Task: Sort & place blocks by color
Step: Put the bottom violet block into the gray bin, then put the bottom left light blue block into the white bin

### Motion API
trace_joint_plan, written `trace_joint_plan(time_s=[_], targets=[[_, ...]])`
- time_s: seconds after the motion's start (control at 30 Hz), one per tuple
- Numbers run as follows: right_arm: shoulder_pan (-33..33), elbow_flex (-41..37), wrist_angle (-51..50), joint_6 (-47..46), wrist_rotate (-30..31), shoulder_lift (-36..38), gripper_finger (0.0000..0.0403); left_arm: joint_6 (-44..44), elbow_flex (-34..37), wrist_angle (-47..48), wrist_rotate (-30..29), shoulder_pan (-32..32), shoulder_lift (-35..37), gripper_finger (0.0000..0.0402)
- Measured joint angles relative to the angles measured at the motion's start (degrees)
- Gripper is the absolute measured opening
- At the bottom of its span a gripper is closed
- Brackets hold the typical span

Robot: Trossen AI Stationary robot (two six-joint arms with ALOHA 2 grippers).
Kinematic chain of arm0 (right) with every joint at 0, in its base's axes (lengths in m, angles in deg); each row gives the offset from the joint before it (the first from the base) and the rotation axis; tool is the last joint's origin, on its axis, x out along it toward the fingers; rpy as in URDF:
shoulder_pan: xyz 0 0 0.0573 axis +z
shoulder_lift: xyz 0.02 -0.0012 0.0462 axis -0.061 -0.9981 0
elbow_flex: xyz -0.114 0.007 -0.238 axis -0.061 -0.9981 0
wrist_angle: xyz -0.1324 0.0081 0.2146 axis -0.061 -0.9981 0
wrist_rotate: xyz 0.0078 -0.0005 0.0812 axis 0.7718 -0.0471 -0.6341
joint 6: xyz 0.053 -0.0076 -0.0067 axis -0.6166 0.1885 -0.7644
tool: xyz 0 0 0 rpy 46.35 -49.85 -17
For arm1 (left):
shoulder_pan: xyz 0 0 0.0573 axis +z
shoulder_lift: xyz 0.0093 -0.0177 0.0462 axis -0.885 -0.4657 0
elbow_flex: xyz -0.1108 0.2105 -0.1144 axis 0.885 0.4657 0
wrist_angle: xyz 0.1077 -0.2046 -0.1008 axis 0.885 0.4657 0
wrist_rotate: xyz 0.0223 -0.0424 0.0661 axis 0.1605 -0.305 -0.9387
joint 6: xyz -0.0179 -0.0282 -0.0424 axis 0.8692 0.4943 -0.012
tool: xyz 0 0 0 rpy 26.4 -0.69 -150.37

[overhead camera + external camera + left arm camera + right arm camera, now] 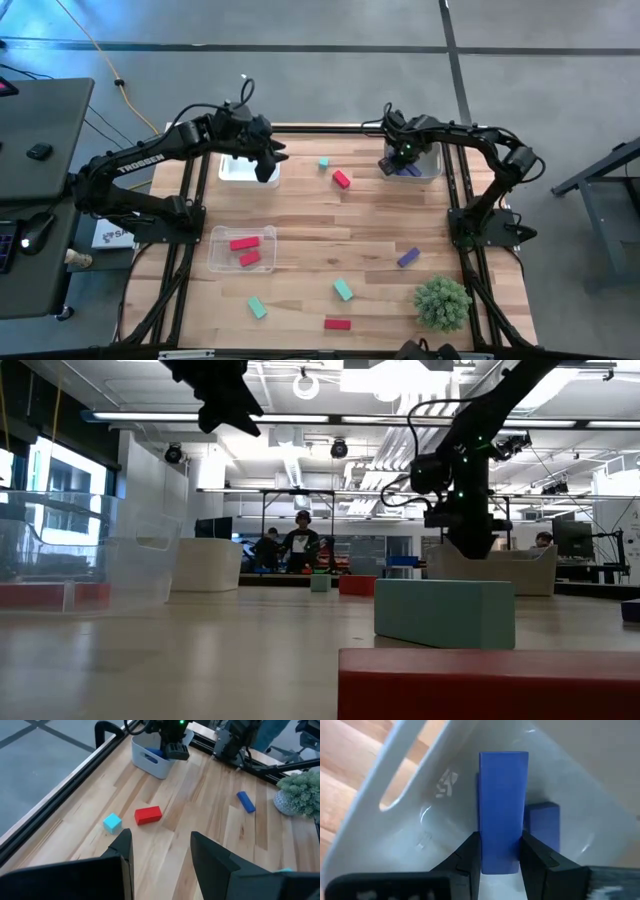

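Right gripper (500,855): closed on a purple block (503,810), held flat inside the far-right tray (415,785); a second purple block (543,827) lies in the same tray, just beside.
Left gripper (160,850): raised over the far-left tray (236,172), fingers parted, nothing between them.
Near-left tray (222,262): holds two red blocks (244,243).
Loose red: one (342,179) near the far edge between the two far trays, one (337,324) at the near edge.
Loose teal: one (324,163) beside the far red block, two (343,290) toward the near edge.
Loose purple: one (408,257) on the right side, near the spiky plant (442,303).
Step in hand: depositing purple into the far-right tray; release not yet made.
Progress: roughly a third sorted, judged from six blocks loose on the table (300,220).
Next move: part the right fingers, lift clear of the tray wall, then go for the loose purple block.
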Motion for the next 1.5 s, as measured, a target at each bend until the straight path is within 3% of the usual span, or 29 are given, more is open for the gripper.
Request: trace_joint_plan(time_s=[0.27,0.43,0.6,0.87,1.23,1.5], targets=[[-2.2,-0.7,0.5,0.1,-7.7,0.0,0.0083,0.0,0.0,0.7,0.0,-1.2,0.0,0.0113],[-3.1,-0.7,0.5,1.7,-9.3,0.0,0.0083,-1.1,0.0,0.7,0.0,-1.8,0.0,0.0113],[-3.2,-0.7,0.4,2.6,-9.3,0.0,0.0091,-2.1,0.0,0.7,0.0,-2.4,0.0,0.0113],[-2.5,-0.7,0.4,2.8,-6.9,0.0,0.0156,-2.0,0.0,0.7,-0.2,-2.4,0.0,0.0113],[-2.2,3.4,-4.0,0.2,-6.7,0.0,0.016,-4.4,0.0,0.8,-0.2,-2.4,0.0,0.0118],[-0.6,9.1,-8.9,0.2,-2.7,1.7,0.016,-4.4,0.0,1.1,-0.2,-2.4,0.0,0.0165]])
